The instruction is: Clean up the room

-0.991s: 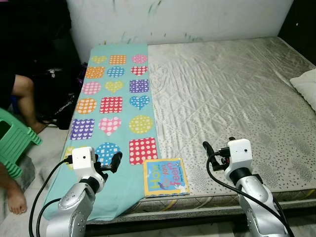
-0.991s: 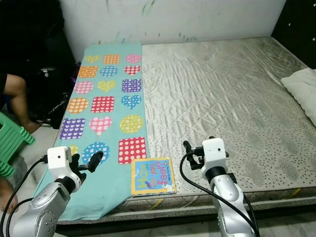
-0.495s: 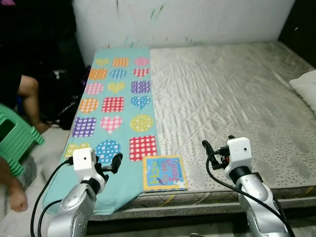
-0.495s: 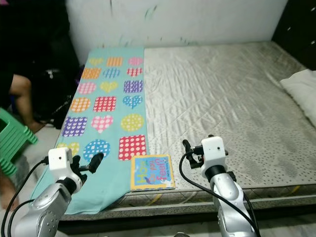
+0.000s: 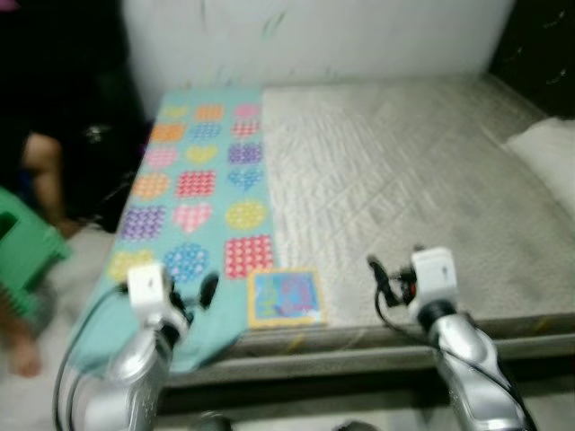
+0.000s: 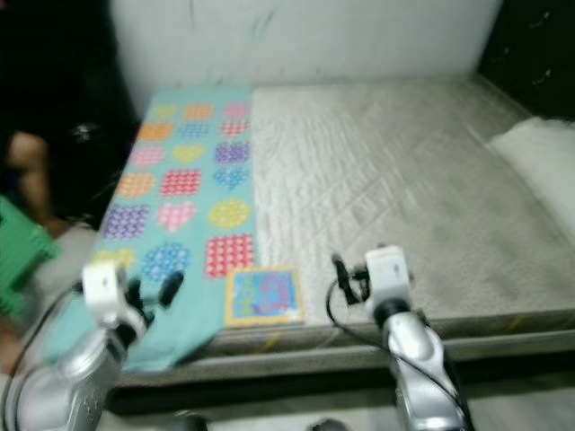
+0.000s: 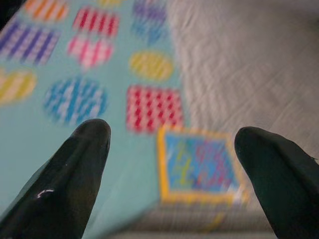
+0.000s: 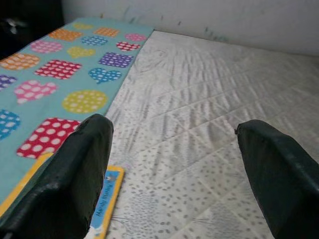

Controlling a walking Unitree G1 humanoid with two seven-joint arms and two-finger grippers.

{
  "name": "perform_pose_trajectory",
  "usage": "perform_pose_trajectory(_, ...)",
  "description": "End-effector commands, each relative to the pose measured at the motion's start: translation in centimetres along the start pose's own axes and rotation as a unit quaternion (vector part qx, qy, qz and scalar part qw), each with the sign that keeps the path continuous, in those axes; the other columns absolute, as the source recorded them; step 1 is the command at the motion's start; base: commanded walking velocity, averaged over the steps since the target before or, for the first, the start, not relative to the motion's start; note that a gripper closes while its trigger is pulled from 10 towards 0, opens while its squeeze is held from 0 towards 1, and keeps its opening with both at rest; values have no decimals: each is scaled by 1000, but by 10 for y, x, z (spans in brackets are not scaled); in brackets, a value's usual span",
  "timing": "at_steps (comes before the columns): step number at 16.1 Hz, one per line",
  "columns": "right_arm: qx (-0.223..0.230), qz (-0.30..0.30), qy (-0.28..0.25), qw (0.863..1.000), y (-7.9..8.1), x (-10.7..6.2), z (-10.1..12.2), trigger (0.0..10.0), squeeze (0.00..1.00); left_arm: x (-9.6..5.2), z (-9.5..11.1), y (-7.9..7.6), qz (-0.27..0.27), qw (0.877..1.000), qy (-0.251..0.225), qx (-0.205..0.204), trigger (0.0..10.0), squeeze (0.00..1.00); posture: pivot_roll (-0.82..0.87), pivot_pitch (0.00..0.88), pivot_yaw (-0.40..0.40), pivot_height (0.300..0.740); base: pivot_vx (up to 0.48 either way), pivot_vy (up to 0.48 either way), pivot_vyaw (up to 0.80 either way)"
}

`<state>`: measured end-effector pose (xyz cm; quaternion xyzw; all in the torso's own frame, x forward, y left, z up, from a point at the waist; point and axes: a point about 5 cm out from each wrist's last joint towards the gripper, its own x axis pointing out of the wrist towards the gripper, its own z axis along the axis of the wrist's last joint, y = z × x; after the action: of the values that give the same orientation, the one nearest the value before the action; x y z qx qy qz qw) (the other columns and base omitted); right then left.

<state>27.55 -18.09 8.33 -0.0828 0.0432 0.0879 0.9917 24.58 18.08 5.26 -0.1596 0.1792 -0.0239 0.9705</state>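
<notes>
While the head views are blurred, they show a wide bed with a grey quilted mattress (image 5: pixel 404 180) against a white wall (image 5: pixel 305 36), and a long teal cloth with coloured dotted hearts, circles and squares (image 5: pixel 193 193) lies along the left side of the bed. A square children's book with a yellow border and a blue cover (image 5: pixel 285 297) rests flat at the front edge of the bed, partly on the teal cloth and partly on the mattress. The left gripper (image 7: pixel 172 137) hangs in front of the bed, its black fingers (image 7: pixel 84 149) spread apart and empty, with the book ahead of them. The right gripper (image 8: pixel 172 132) hangs over the front edge of the mattress, fingers also apart and empty. A white pillow (image 5: pixel 544 148) lies at the right edge. A green plastic stool (image 5: pixel 22 251) stands on the floor at the left, beside a person's leg (image 5: pixel 40 180).
</notes>
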Motion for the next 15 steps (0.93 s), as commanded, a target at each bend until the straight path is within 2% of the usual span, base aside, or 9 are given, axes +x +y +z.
perform_pose_trajectory(1,0,4,-1,1000,3,-1,0,10000,0,1,9,2,4,1000,-15,8,10000,0,-196,36,44,683,0,0,0)
perform_pose_trajectory(5,-4,10,0,1000,4,-3,0,10000,0,-1,17,0,5,999,-30,16,10000,0,-187,70,44,683,0,0,0)
perform_pose_trajectory(9,6,20,16,1000,11,-17,-1,10000,0,-7,19,0,4,999,-30,22,10000,0,-175,152,36,683,0,0,0)
perform_pose_trajectory(15,16,36,53,998,22,-29,-3,10000,0,-13,18,-12,-12,999,-20,26,10000,0,-174,226,37,683,0,0,0)
